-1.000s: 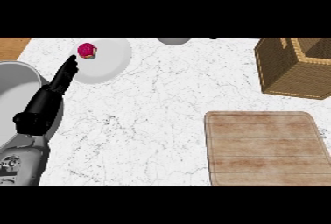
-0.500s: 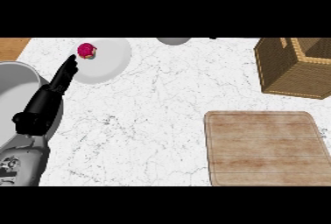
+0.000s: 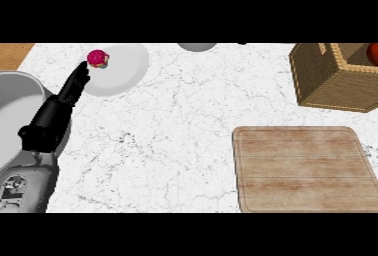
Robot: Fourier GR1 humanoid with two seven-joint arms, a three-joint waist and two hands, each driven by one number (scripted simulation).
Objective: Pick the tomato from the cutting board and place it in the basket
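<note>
I see the left robot hand point(image 3: 63, 100) stretched over the table point(image 3: 170, 140), fingers straight and pressed together, holding nothing. Its tips lie at the rim of a white plate point(image 3: 122, 70), just beside a small magenta item point(image 3: 97, 58). The tomato point(image 3: 373, 54) shows as a red curve inside the wicker basket point(image 3: 325, 80) at the far right, beyond the wooden cutting board point(image 3: 303, 170).

1. The single head view looks steeply down onto the white marbled counter top point(image 3: 184, 140).
2. It sits far enough back to take in the pale wooden cutting board point(image 3: 303, 167) at lower right, the brown woven basket point(image 3: 325, 80) at upper right and the round white plate point(image 3: 122, 70) at upper left.
3. A grey forearm point(image 3: 26, 185) enters at the lower left edge.
</note>
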